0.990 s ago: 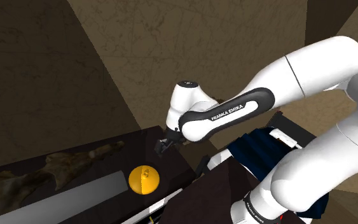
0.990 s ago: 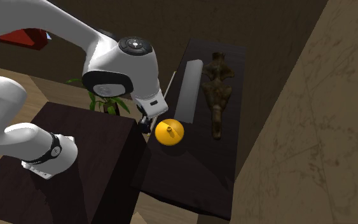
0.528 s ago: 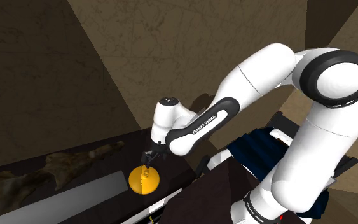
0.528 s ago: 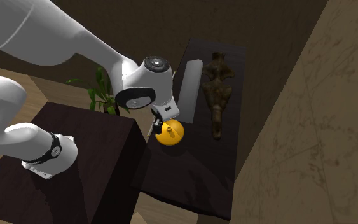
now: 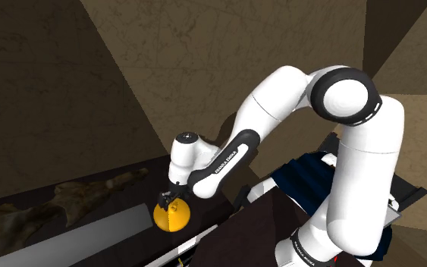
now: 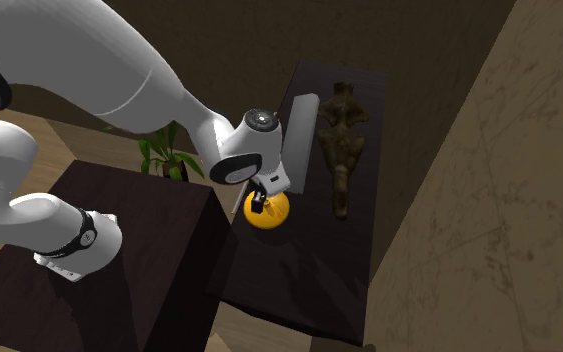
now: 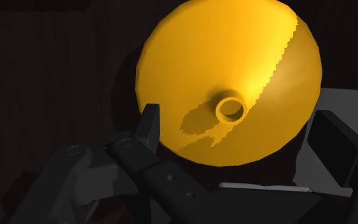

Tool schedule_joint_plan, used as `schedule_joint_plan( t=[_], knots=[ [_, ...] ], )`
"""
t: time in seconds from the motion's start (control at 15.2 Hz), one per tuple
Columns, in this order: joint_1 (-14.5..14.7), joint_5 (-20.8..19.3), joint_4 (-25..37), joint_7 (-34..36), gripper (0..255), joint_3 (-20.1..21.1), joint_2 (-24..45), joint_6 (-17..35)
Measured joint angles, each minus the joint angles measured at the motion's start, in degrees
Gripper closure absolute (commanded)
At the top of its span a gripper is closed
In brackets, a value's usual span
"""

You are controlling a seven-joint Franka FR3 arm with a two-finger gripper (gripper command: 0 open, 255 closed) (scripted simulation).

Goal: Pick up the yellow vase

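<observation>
Vase (image 5: 172, 217) on table (image 6: 309, 272), slab (image 5: 75, 239) just beside it, figurine (image 6: 341, 150) alongside slab, fingers (image 7: 150, 125) flanking vase neck

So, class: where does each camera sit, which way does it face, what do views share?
Shoulder view: beside the stand, looking down at the dark table; white arm shows.
Second exterior view: high, looking down along the table; arm enters from its left.
Wrist view: on the hand, facing the yellow vase from above; fingers show.
All share the vase.
</observation>
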Motion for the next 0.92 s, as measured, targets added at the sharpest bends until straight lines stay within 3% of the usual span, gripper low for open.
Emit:
schedule_joint_plan(
  t=[0.26, 0.33, 0.92],
  knots=[
    [1.7, -1.9, 0.7, 1.6, 0, -1.8, 3.1, 2.4],
    [1.8, -2.0, 0.9, 1.7, 255, -2.0, 3.5, 2.6],
    [1.9, -2.2, 1.1, 1.8, 255, -2.1, 3.7, 2.7]
  ],
)
